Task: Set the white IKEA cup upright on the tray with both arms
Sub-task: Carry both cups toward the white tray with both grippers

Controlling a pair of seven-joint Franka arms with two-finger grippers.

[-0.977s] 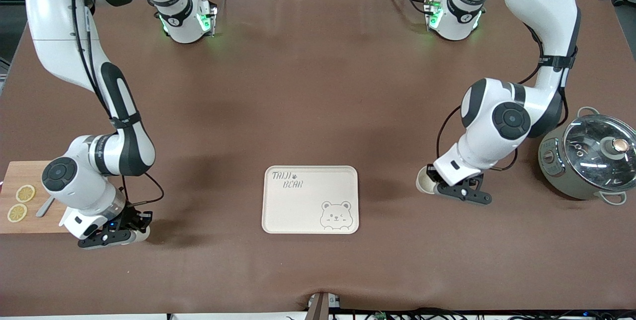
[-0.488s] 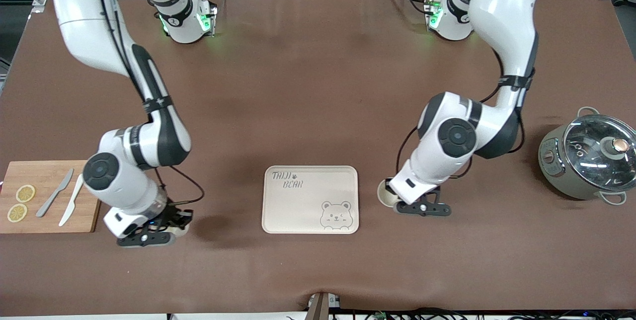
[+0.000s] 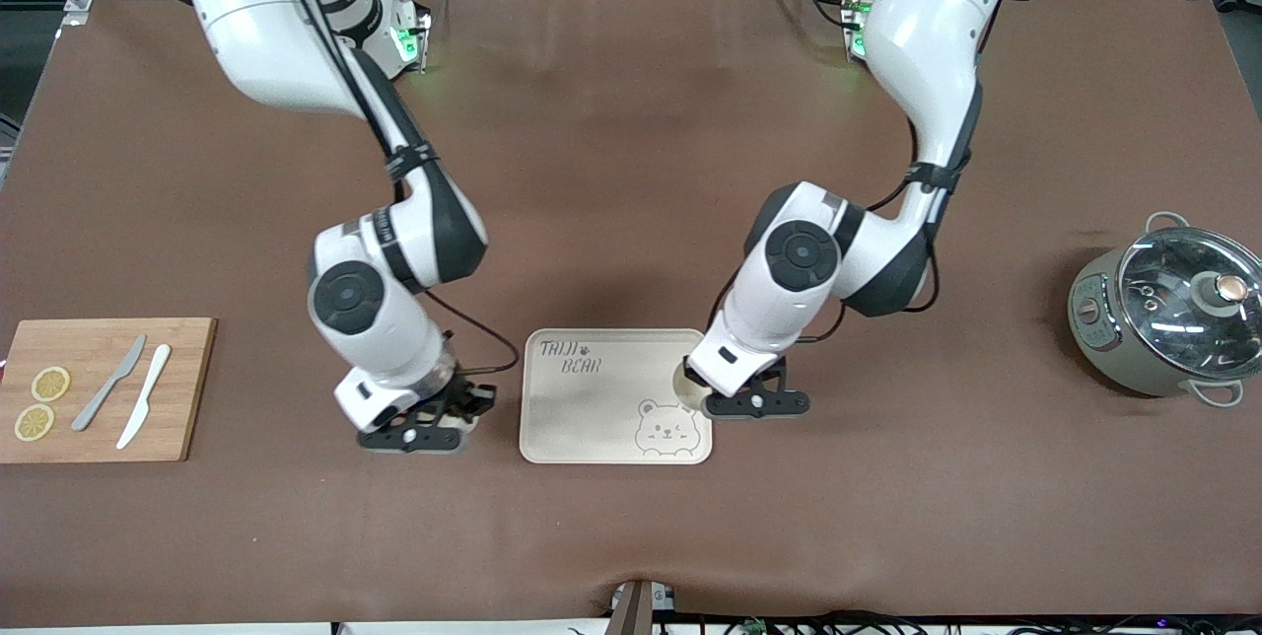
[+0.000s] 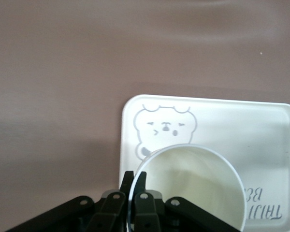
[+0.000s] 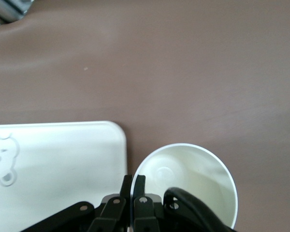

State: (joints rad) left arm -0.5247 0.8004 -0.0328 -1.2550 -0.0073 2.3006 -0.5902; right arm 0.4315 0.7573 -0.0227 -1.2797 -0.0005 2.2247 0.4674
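Left pincer [image 3: 754,405] pinches cup [image 3: 687,384] rim, upright over tray [image 3: 601,408] edge at three o'clock. Right pincer [image 3: 419,435] clamps second cup [image 5: 186,181] rim, over bench beside tray's nine o'clock edge, ready for set-down.

The cream tray [image 3: 601,408] with "TAIJI BEAR" lettering lies flat near the surface's camera-side edge, midway along it. One white cup [image 4: 193,188] hangs upright over its bear corner; another white cup [image 5: 186,181] hangs upright just off the tray's right-arm end.
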